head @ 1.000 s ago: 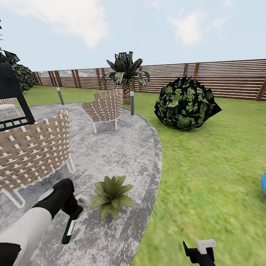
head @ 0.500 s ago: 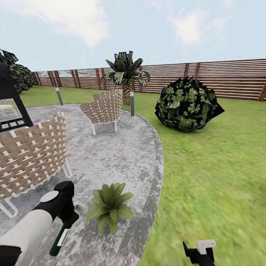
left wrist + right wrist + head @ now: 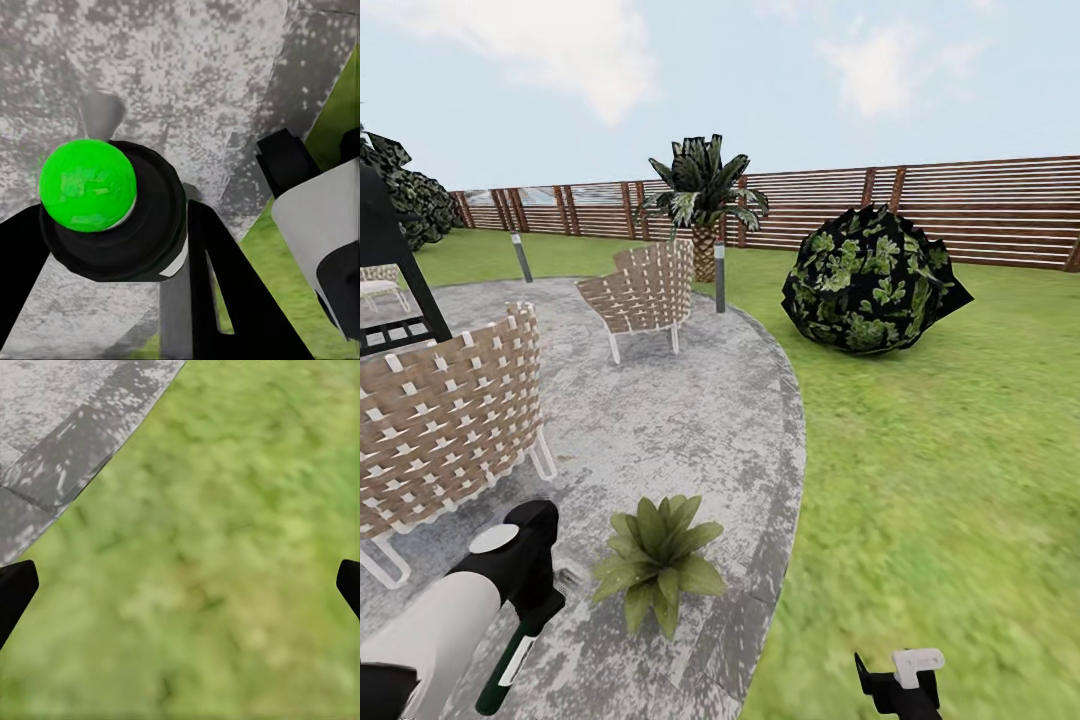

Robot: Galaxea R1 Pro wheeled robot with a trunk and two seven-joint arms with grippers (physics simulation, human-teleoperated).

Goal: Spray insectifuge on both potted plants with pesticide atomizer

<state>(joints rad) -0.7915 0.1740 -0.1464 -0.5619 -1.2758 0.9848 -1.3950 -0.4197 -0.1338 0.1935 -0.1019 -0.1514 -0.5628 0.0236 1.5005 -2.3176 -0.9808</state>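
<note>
The pesticide atomizer [image 3: 510, 662], a slim dark green bottle with a white label, hangs tilted from my left gripper [image 3: 543, 600], which is shut on its upper part. In the left wrist view the bottle's round green end [image 3: 87, 185] sits between the black fingers [image 3: 221, 292]. One potted plant [image 3: 656, 558], a low rosette of pointed green leaves, stands on the grey paved circle [image 3: 690, 420] just right of that gripper. My right gripper [image 3: 905, 682] is low at the front, over the lawn [image 3: 225, 547]. It is open with its fingertips [image 3: 15, 585] far apart and nothing between them.
Two wicker chairs [image 3: 445, 420] [image 3: 645, 285] stand on the paving, with a black metal structure [image 3: 385, 255] behind the near one. Grey bollard lamps [image 3: 718, 278] [image 3: 520, 257], a palm [image 3: 703, 200] and a big dark shrub [image 3: 870, 280] stand farther back, before the slatted fence [image 3: 980, 205].
The view has shifted slightly. The bottle in my left gripper has tilted further, its lower end swinging down and to the left. The right gripper has stayed put.
</note>
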